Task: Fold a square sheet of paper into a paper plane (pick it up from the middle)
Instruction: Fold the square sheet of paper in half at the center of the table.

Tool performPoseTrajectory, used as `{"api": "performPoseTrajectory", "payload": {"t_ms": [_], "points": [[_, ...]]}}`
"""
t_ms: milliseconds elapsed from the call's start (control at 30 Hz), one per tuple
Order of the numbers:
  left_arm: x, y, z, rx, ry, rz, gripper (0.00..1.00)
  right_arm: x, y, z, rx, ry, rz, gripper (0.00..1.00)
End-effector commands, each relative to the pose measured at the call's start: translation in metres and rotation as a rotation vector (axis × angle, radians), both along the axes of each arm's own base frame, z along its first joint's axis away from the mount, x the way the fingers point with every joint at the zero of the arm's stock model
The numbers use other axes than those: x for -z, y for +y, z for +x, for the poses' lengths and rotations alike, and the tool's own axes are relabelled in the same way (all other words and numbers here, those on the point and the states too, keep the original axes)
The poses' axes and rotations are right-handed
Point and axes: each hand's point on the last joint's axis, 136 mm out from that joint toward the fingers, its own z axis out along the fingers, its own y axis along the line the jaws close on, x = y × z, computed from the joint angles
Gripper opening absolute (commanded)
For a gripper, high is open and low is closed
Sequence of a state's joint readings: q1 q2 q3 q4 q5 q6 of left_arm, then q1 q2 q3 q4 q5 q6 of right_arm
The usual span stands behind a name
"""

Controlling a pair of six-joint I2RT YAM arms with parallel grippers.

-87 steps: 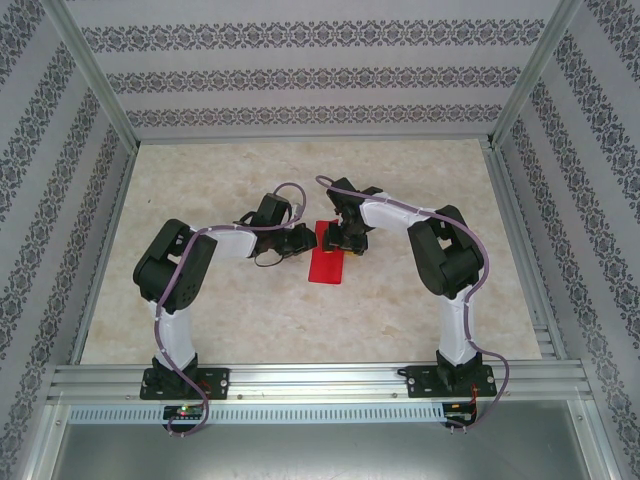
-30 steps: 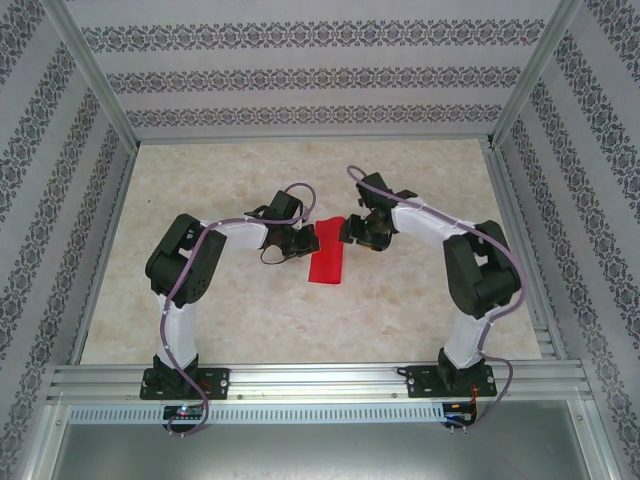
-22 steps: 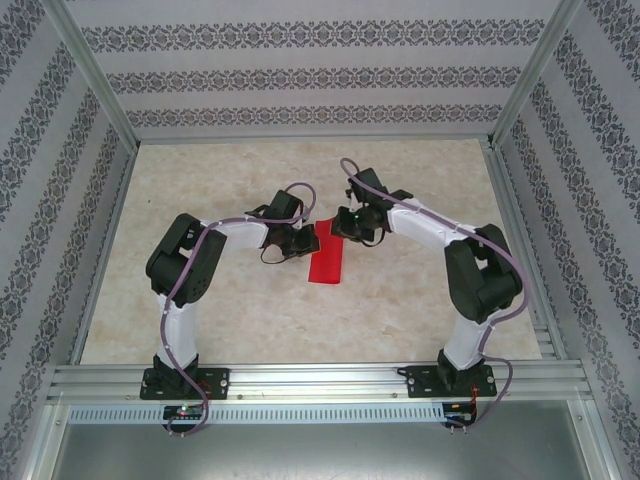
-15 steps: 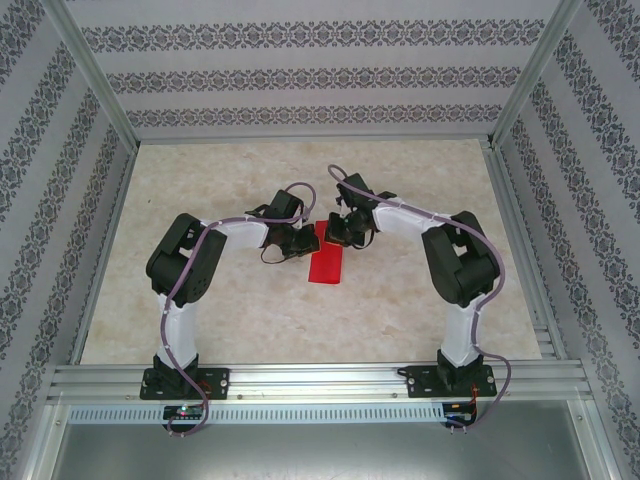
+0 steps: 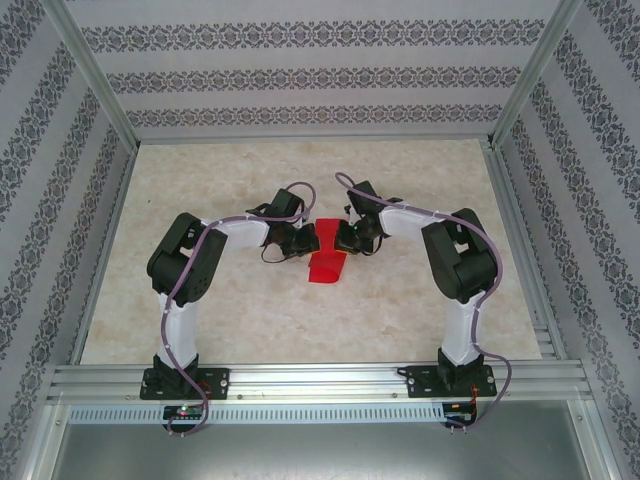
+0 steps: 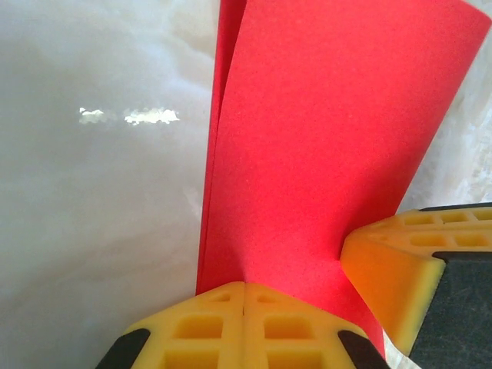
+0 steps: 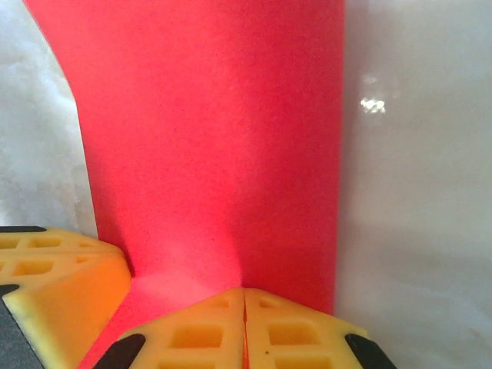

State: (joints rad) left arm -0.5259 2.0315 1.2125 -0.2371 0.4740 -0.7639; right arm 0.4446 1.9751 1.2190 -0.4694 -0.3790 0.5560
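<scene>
Both grippers were clamped shut on the red sheet of paper (image 5: 328, 268) at mid-table, the left gripper (image 6: 244, 296) pinching its left edge and the right gripper (image 7: 244, 296) its right edge, just beside each other. From them the folded paper reached toward the arm bases, its two layers slightly parted over the table (image 5: 240, 300).

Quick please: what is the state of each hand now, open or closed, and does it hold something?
Left hand: closed, holding the red paper.
Right hand: closed, holding the same red paper.
</scene>
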Motion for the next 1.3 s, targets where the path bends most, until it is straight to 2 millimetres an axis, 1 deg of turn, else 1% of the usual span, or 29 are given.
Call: {"api": "performPoseTrajectory", "payload": {"t_ms": [0, 67, 133, 200, 267, 333, 400, 500, 567, 633, 733, 867, 967, 1033, 1067, 1133, 1267], "points": [[0.091, 0.060, -0.066, -0.044, 0.272, 0.307, 0.00, 0.021, -0.043, -0.011, 0.026, 0.035, -0.125, 0.08], [0.093, 0.062, -0.068, -0.043, 0.275, 0.315, 0.00, 0.014, -0.054, -0.006, 0.045, 0.015, -0.126, 0.08], [0.094, 0.062, -0.068, -0.041, 0.278, 0.315, 0.00, 0.003, -0.061, 0.001, 0.063, -0.019, -0.121, 0.08], [0.094, 0.061, -0.067, -0.041, 0.276, 0.311, 0.00, -0.011, -0.060, 0.008, 0.067, -0.057, -0.102, 0.08], [0.093, 0.060, -0.067, -0.040, 0.275, 0.308, 0.00, -0.027, -0.051, 0.014, 0.059, -0.094, -0.065, 0.08], [0.093, 0.060, -0.067, -0.039, 0.276, 0.310, 0.00, -0.040, -0.034, 0.021, 0.039, -0.135, -0.013, 0.08], [0.091, 0.060, -0.066, -0.038, 0.274, 0.309, 0.00, -0.046, -0.019, 0.026, 0.015, -0.150, 0.023, 0.08], [0.091, 0.060, -0.066, -0.038, 0.277, 0.310, 0.00, -0.042, 0.005, 0.030, -0.022, -0.140, 0.077, 0.08], [0.091, 0.060, -0.067, -0.039, 0.279, 0.311, 0.00, -0.035, 0.013, 0.032, -0.042, -0.127, 0.087, 0.07], [0.091, 0.061, -0.067, -0.043, 0.286, 0.314, 0.00, -0.026, 0.017, 0.033, -0.055, -0.110, 0.093, 0.07], [0.093, 0.063, -0.072, -0.049, 0.302, 0.321, 0.00, -0.013, 0.011, 0.035, -0.043, -0.081, 0.076, 0.07], [0.096, 0.067, -0.077, -0.052, 0.317, 0.331, 0.00, 0.003, -0.007, 0.042, 0.010, -0.054, 0.045, 0.07], [0.099, 0.069, -0.081, -0.052, 0.324, 0.337, 0.00, 0.016, -0.031, 0.048, 0.064, -0.042, -0.021, 0.06], [0.102, 0.073, -0.085, -0.053, 0.331, 0.349, 0.00, 0.020, -0.054, 0.054, 0.117, -0.044, -0.089, 0.06], [0.103, 0.075, -0.087, -0.054, 0.332, 0.356, 0.00, 0.018, -0.061, 0.058, 0.133, -0.052, -0.101, 0.06], [0.107, 0.079, -0.091, -0.058, 0.336, 0.367, 0.00, 0.006, -0.065, 0.067, 0.151, -0.091, -0.088, 0.06], [0.110, 0.082, -0.096, -0.066, 0.344, 0.366, 0.00, -0.020, -0.057, 0.079, 0.141, -0.152, -0.049, 0.06]]}}
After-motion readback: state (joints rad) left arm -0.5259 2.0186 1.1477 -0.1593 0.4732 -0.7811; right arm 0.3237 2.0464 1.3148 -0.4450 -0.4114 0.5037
